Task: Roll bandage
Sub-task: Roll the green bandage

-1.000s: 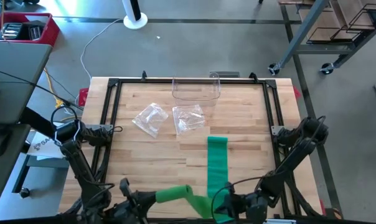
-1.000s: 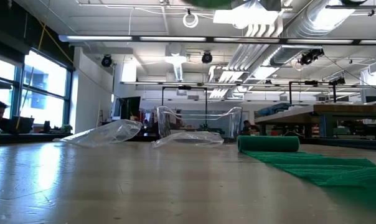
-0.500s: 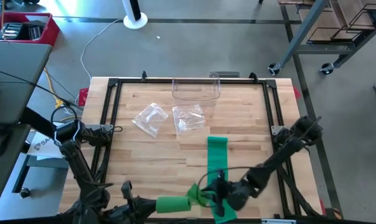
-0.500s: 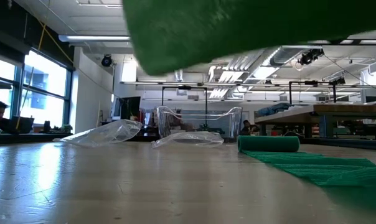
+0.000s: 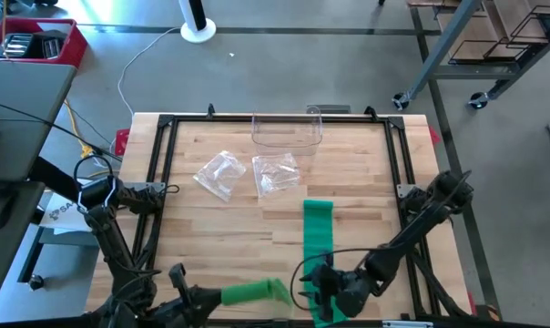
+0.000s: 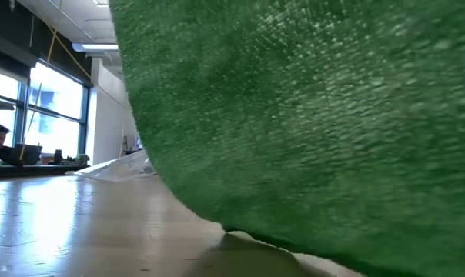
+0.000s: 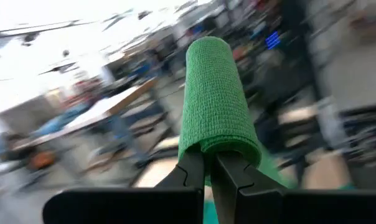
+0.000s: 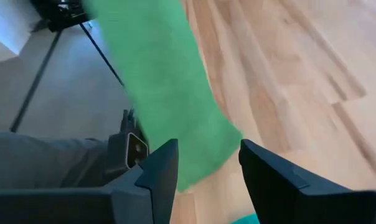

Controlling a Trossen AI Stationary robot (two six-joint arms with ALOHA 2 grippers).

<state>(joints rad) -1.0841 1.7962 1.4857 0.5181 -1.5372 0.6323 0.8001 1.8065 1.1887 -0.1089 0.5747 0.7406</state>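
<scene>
Left gripper [image 7: 206,163] at near table edge, jaws clamped on rolled end of green woven bandage [image 5: 253,293]. Right gripper [image 5: 319,290] just beside it, jaws apart, empty. Separate teal strip runs away across wooden slat table [image 5: 220,228] toward two crumpled clear plastic bags [image 5: 218,173], then clear plastic bin [image 5: 287,133].

The high view looks straight down on the whole table [image 5: 229,228], both arms entering from its left and right sides. The low view sits at tabletop height, facing level across the wood; the green bandage [image 6: 317,115] hangs so close it fills most of the picture. Each wrist view looks forward past its own fingers: the left [image 7: 228,177] faces the room, the right [image 8: 157,171] tilts down on the boards. All four views share the bandage
</scene>
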